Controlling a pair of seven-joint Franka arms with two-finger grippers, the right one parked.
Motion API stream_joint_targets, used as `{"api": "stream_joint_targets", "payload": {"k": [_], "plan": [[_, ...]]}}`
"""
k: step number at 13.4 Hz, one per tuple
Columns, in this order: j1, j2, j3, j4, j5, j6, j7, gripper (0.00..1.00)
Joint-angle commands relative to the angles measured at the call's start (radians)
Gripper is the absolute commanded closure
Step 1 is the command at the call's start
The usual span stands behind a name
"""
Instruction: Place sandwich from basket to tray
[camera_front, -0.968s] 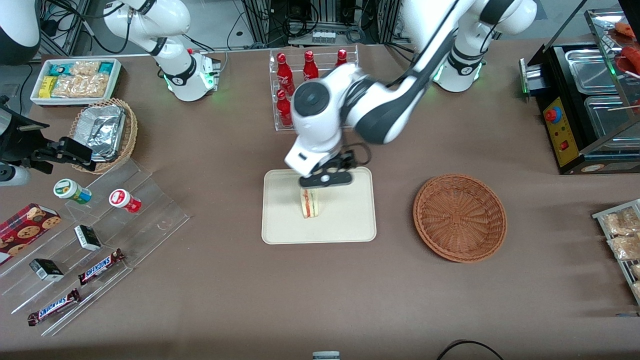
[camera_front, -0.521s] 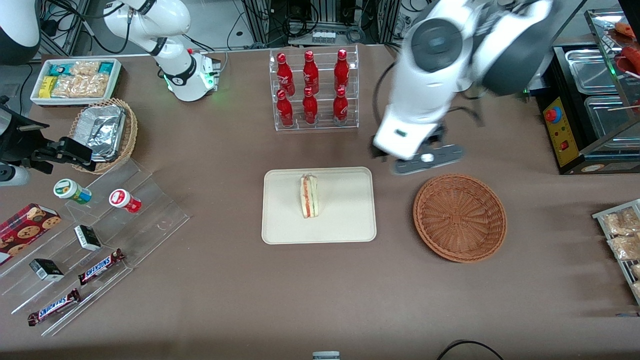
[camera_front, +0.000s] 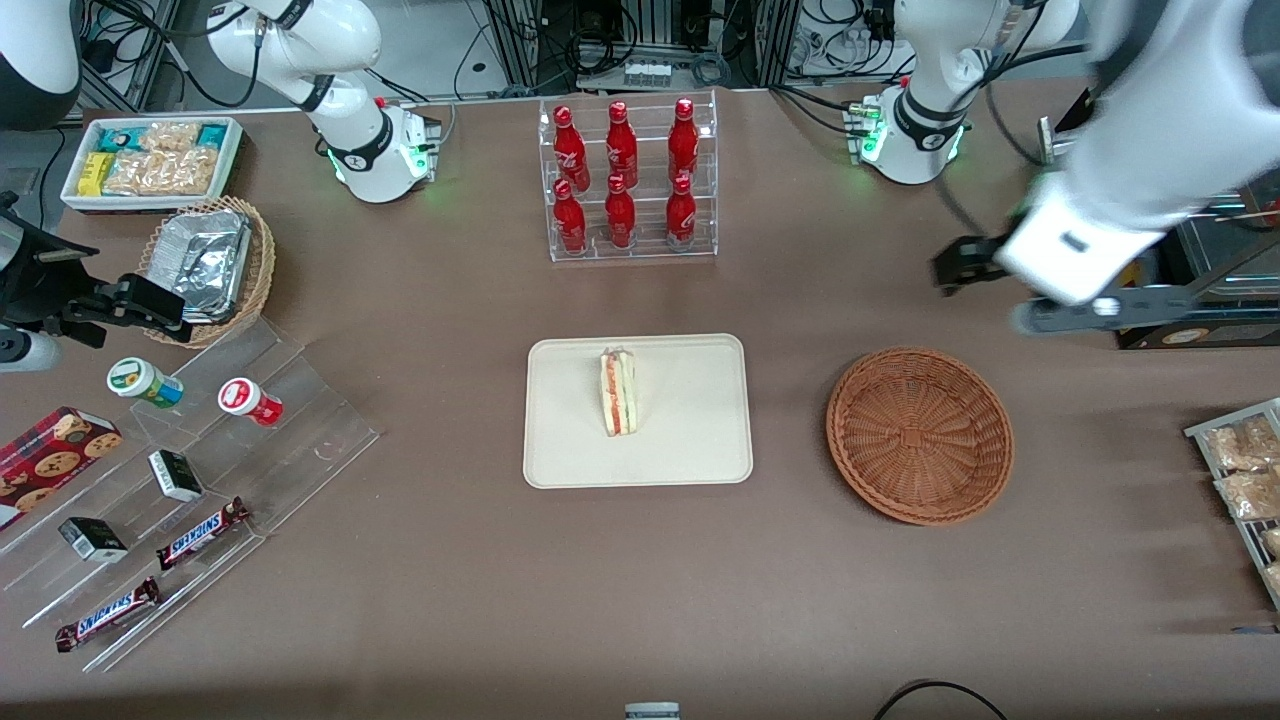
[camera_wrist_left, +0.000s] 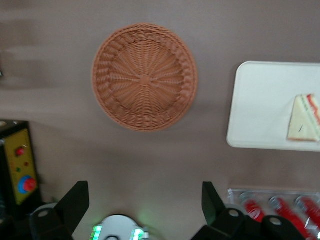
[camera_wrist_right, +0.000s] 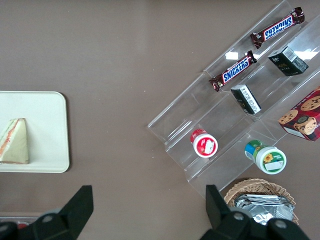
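One sandwich (camera_front: 618, 391) on one tray (camera_front: 690, 440); one basket (camera_front: 920, 434); gripper (camera_wrist_left: 145, 200) jaws released above.

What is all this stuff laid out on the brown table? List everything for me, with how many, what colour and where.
Triangular white-bread sandwich: one, red and green filling, on the tray.
Flat cream rectangular tray: one, mid-table.
Round reddish-brown wicker basket: one, beside the tray toward the working arm's end, nothing in it.
Red bottles: six, in a clear rack farther from the front camera than the tray.
Snickers bars: two, brown, on clear steps toward the parked arm's end.
Tan basket of foil containers: one, same end.
White bin of snack packets: one, same end.
Claw: black, open, raised above the table near the wicker basket.
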Motion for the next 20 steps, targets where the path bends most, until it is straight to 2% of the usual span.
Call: {"api": "stream_joint_targets", "payload": {"k": [1,3,5,6,9,14,15,18,20], "plan": [[0.114,-0.078,-0.013,-0.078,-0.022,-0.008,0.164,0.01],[0.177,-0.092,-0.013,-0.094,-0.038,-0.007,0.27,0.01],[0.246,-0.092,-0.013,-0.092,-0.087,0.001,0.364,0.01],[0.255,-0.093,-0.012,-0.092,-0.083,0.001,0.395,0.01],[0.257,-0.097,-0.012,-0.092,-0.051,0.003,0.385,0.01],[0.249,-0.098,-0.016,-0.1,-0.045,-0.006,0.364,0.01],[0.228,-0.103,-0.009,-0.112,-0.042,-0.007,0.363,0.01],[0.069,-0.13,0.163,-0.14,-0.017,-0.003,0.364,0.01],[0.047,-0.127,0.177,-0.132,-0.022,-0.013,0.377,0.01]]}}
